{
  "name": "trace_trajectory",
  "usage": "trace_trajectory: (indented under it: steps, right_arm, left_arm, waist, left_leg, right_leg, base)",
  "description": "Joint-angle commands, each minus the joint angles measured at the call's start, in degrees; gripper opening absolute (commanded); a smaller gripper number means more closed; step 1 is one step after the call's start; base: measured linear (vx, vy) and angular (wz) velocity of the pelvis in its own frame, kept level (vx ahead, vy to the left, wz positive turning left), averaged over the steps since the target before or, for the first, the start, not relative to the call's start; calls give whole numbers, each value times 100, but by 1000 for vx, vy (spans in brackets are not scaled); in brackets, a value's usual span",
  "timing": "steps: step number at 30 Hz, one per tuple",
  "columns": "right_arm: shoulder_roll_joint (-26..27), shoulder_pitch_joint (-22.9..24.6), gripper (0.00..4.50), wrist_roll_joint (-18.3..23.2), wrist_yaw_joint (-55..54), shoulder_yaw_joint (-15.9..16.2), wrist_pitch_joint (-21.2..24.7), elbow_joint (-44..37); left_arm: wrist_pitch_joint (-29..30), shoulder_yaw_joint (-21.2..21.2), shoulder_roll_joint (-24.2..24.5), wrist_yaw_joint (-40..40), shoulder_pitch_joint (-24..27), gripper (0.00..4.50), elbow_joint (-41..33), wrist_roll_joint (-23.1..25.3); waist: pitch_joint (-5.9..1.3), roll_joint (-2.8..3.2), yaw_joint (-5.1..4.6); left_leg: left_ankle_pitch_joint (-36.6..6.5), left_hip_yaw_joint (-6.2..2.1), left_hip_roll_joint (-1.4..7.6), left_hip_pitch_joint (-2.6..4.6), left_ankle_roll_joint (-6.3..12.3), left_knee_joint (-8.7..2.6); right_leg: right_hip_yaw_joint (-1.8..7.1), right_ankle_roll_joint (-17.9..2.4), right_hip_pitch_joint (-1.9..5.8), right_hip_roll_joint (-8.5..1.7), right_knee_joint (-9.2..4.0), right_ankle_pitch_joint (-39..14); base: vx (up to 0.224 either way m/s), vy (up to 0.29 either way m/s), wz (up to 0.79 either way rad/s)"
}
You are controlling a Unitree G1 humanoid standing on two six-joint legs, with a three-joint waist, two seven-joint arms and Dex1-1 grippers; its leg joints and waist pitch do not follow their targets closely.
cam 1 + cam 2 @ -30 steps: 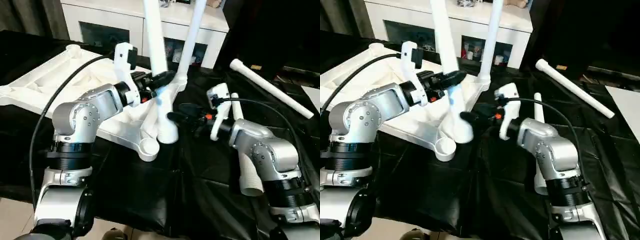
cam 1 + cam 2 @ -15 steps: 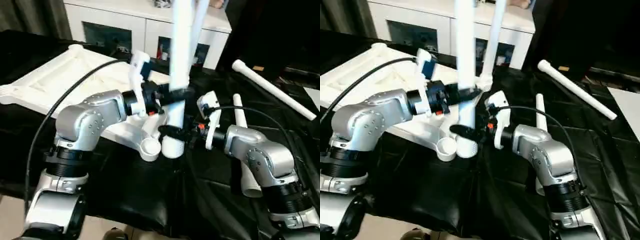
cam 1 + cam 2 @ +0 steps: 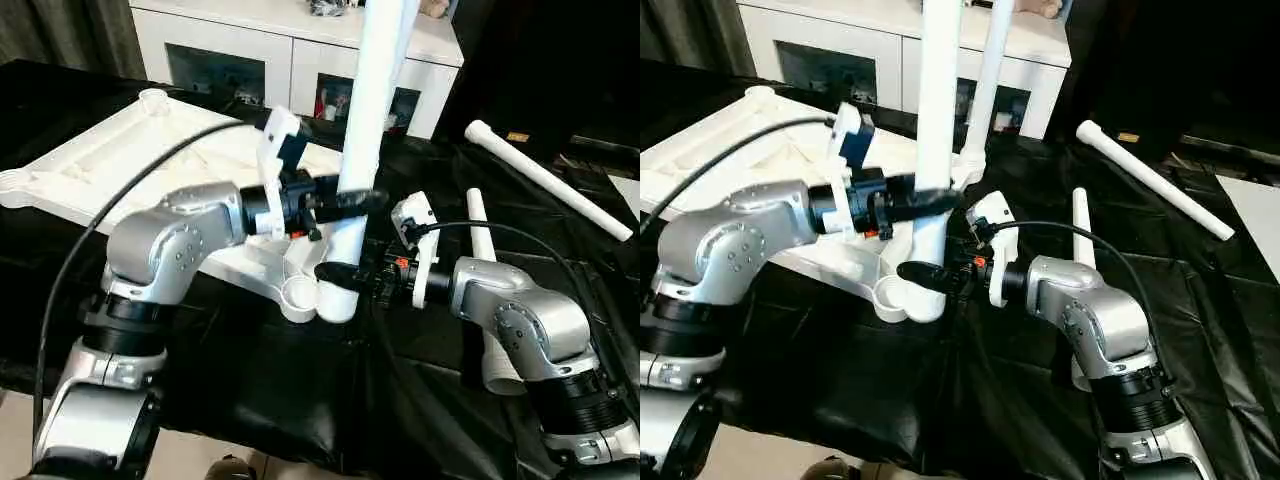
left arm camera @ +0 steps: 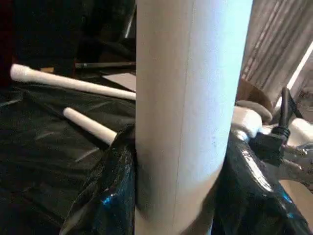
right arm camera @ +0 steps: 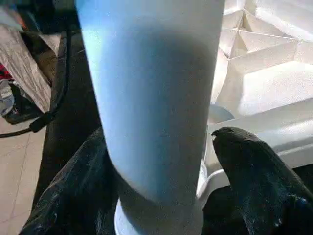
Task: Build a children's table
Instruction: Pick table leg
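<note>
The white plastic tabletop (image 3: 130, 165), rectangular with rounded corners, is lying ribbed side up on the black crinkled sheet (image 3: 420, 350) that is covering the work surface. 1 round tapering white plastic leg (image 3: 362, 150) is standing nearly upright just beside the open corner socket (image 3: 297, 293) at the near corner, its wide end down and not yet seated in the cup. The left gripper (image 3: 345, 203) is clamping this leg at mid-height, its black fingers (image 4: 110, 196) pressing on both sides of the shaft. The right gripper (image 3: 335, 272) is closing around the same leg lower down, close to the foot. Another leg (image 3: 985, 80) is already rising from a far socket, and 2 spare legs (image 3: 545, 178) are lying on the sheet to the right.

The leg is probably light, hollow and stiff, so it should not be bending, but its smooth tapering surface is likely slippery and could be sliding through the fingers under a downward push. Gripping low near the thick end, as the right gripper is doing, is giving the best steering into the socket.
</note>
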Motion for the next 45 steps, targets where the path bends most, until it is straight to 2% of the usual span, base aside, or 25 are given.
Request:
trace_trajectory:
  steps: [1,4,6,9,12,16,23,25,27,28,29,31,32,33,36,37,38,39,40,41,42,43,44,45]
  right_arm:
    - [-68,47,307,62,73,-20,90,-151]
    - [-80,60,300,77,86,-8,98,-174]
    - [-85,64,265,88,93,0,101,-179]
    - [-105,80,254,105,123,21,126,-197]
    - [-113,113,215,121,173,62,160,-224]
    - [-128,141,191,127,237,92,212,-268]
    - [-172,173,187,108,253,141,191,-286]
    - [-139,177,187,68,188,135,140,-265]
    - [-100,175,187,16,101,119,79,-240]
    - [113,107,187,-163,-331,-52,-149,-31]
    - [160,89,186,-199,-425,-92,-202,17]
    - [392,-4,186,-302,-888,-325,-396,252]
    - [462,-24,186,-341,-1048,-398,-485,311]
    - [607,-57,186,-370,-1343,-560,-603,412]
    - [714,-74,186,-401,-1566,-693,-736,489]
    - [733,-84,186,-422,-1647,-739,-775,528]
    - [767,-100,186,-461,-1767,-808,-836,592]
    - [770,-101,186,-463,-1774,-812,-840,596]
    - [785,-113,186,-512,-1867,-855,-909,652]
    - [780,-128,186,-590,-1966,-892,-1014,743]
    - [781,-138,186,-647,-2037,-910,-1099,809]
    - [754,-130,186,-677,-2031,-900,-1135,828]
    - [728,-122,186,-693,-1999,-875,-1146,826]
    - [714,-114,186,-692,-1957,-848,-1139,805]
  left_arm:
    - [-50,-138,31,-127,-60,185,-176,2]
    - [-80,-190,60,-198,-47,185,-184,41]
    - [-92,-189,60,-214,-47,185,-168,60]
    - [-101,-178,54,-215,-59,185,-157,72]
    - [-105,-164,49,-220,-71,185,-151,75]
    - [-119,-174,62,-231,-73,185,-154,67]
    - [-220,-199,58,-245,-75,185,-137,151]
    - [-403,-191,-12,73,-111,185,-9,399]
    - [-262,-132,-43,181,-155,255,106,370]
    - [-224,20,-84,462,-221,254,373,442]
    - [-229,45,-80,496,-229,257,415,457]
    - [-263,36,48,470,-202,276,495,550]
    - [-269,45,101,436,-172,276,501,555]
    - [-253,84,203,368,-119,296,503,542]
    - [-326,81,362,279,-74,310,519,628]
    - [-431,30,456,236,-69,325,576,736]
    - [-588,-46,587,187,-68,338,670,892]
    - [-598,-50,595,184,-68,344,676,902]
    - [-907,-190,733,151,-55,348,775,1162]
    - [-1362,-564,1013,76,-69,350,1043,1681]
    - [-1669,-827,1200,29,-81,351,1226,2034]
    - [-2172,-1311,1502,-102,-103,351,1530,2611]
    - [-2546,-1702,1725,-239,-128,351,1812,3042]
    - [-2905,-1961,1867,-396,-140,351,2032,3335]
  waist:
    - [-413,53,12]
    - [-410,54,14]
    - [-406,54,13]
    - [-408,53,12]
    - [-408,54,16]
    - [-416,53,25]
    - [-411,55,31]
    - [-408,66,34]
    - [-413,62,45]
    - [-415,63,55]
    - [-405,66,52]
    - [-422,66,44]
    - [-419,76,39]
    - [-421,116,37]
    - [-422,117,25]
    - [-424,123,26]
    - [-425,163,39]
    - [-423,146,27]
    - [-421,139,34]
    - [-423,135,28]
    - [-418,144,34]
    - [-422,143,18]
    - [-420,142,48]
    - [-415,158,23]
  left_leg:
    - [-1185,-48,196,125,-258,-427]
    - [-1218,-49,194,123,-248,-429]
    - [-1234,-51,195,124,-255,-432]
    - [-1248,-51,196,125,-269,-429]
    - [-1224,-50,196,124,-267,-428]
    - [-1173,-50,195,123,-263,-423]
    - [-1211,-51,196,125,-264,-425]
    - [-1261,-55,199,127,-276,-427]
    - [-1242,-49,196,132,-287,-418]
    - [-1225,-48,194,126,-289,-420]
    - [-1245,-42,188,127,-298,-420]
    - [-1302,-64,181,125,-379,-428]
    - [-1308,-66,181,128,-387,-435]
    - [-1343,-67,186,151,-416,-434]
    - [-1364,-63,183,159,-451,-446]
    - [-1364,-55,182,172,-443,-442]
    - [-1346,-62,181,173,-437,-441]
    - [-1356,-63,178,161,-439,-453]
    - [-1359,-66,180,161,-442,-460]
    - [-1354,-63,182,160,-460,-458]
    - [-1362,-73,179,159,-443,-475]
    - [-1396,-68,174,165,-479,-476]
    - [-1418,-86,174,178,-438,-486]
    - [-1448,-81,171,162,-460,-495]
  right_leg:
    - [233,-856,266,-436,-404,-1296]
    - [233,-849,268,-434,-407,-1337]
    - [234,-834,264,-441,-416,-1403]
    - [232,-823,264,-438,-415,-1422]
    - [233,-832,262,-437,-413,-1390]
    - [233,-847,270,-438,-400,-1311]
    - [233,-843,266,-438,-407,-1366]
    - [234,-828,263,-442,-416,-1422]
    - [235,-825,258,-439,-415,-1385]
    - [236,-824,261,-439,-410,-1381]
    - [239,-819,234,-434,-423,-1418]
    - [230,-765,253,-451,-425,-1589]
    - [228,-767,246,-446,-425,-1576]
    - [232,-778,228,-442,-413,-1529]
    - [228,-801,233,-417,-387,-1320]
    - [232,-794,225,-410,-385,-1262]
    - [236,-788,223,-420,-390,-1233]
    - [235,-768,229,-412,-392,-1230]
    - [233,-741,231,-419,-409,-1255]
    - [237,-731,241,-419,-391,-1240]
    - [241,-619,232,-410,-413,-1318]
    - [250,-558,227,-402,-395,-1330]
    - [248,-478,216,-413,-448,-1441]
    - [269,-393,227,-413,-419,-1467]
  base:
    - [0,0,0]
    - [0,0,0]
    - [0,0,0]
    - [0,0,0]
    - [0,0,0]
    - [0,0,0]
    - [0,0,0]
    - [0,0,0]
    - [0,0,0]
    - [0,0,0]
    - [0,0,0]
    - [0,0,0]
    - [0,0,0]
    - [0,0,0]
    - [0,0,0]
    - [0,0,0]
    - [0,0,0]
    - [0,0,0]
    - [0,0,0]
    - [0,0,0]
    - [0,0,0]
    - [0,0,0]
    - [0,0,0]
    - [0,0,0]
